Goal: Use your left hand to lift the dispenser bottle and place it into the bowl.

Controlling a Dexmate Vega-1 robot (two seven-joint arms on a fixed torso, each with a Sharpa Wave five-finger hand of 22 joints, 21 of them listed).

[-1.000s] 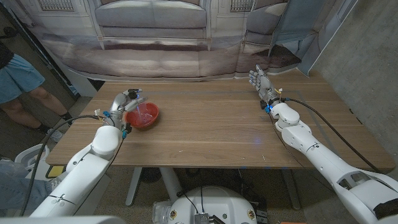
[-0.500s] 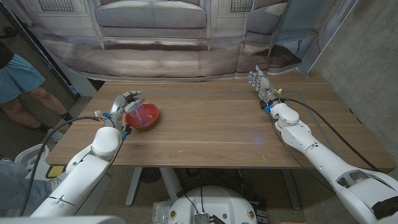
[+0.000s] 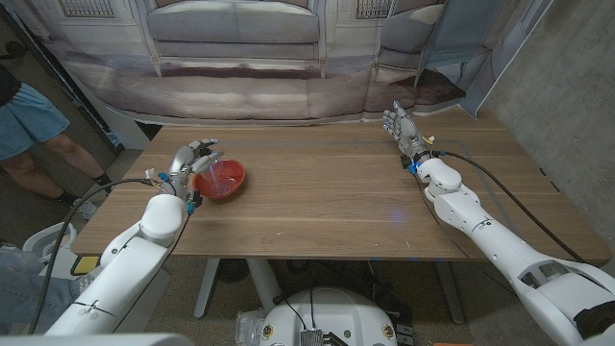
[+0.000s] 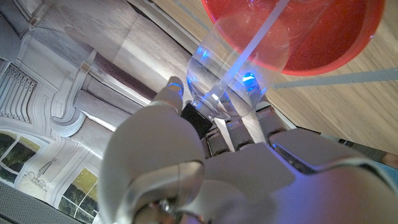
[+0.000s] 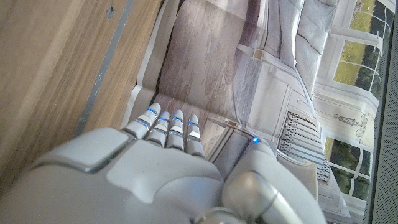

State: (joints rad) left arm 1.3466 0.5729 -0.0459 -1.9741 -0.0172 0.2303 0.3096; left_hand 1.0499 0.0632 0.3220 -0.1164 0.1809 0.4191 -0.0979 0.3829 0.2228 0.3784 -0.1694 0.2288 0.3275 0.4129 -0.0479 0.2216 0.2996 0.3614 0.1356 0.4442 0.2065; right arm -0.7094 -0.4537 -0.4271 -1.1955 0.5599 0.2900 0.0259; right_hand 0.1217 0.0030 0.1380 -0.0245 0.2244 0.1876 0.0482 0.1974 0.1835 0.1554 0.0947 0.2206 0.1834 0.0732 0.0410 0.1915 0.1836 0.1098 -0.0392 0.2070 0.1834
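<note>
A clear dispenser bottle with a thin tube inside lies tilted over the rim of the red bowl. One end of it sits between the thumb and fingers of my left hand, which holds it. On the table's left side the bowl stands with my left hand at its left rim and the bottle faint between them. At the far right my right hand is held above the table with straight fingers and holds nothing; it shows again as my right hand.
The wooden table stretches wide between the two arms. A person's legs are beyond the left edge. A printed backdrop hangs behind the far edge. A cable runs along my right arm.
My left hand's fingers have spread a little and the hand has drawn slightly back from the bowl's rim. The right arm has not moved.
</note>
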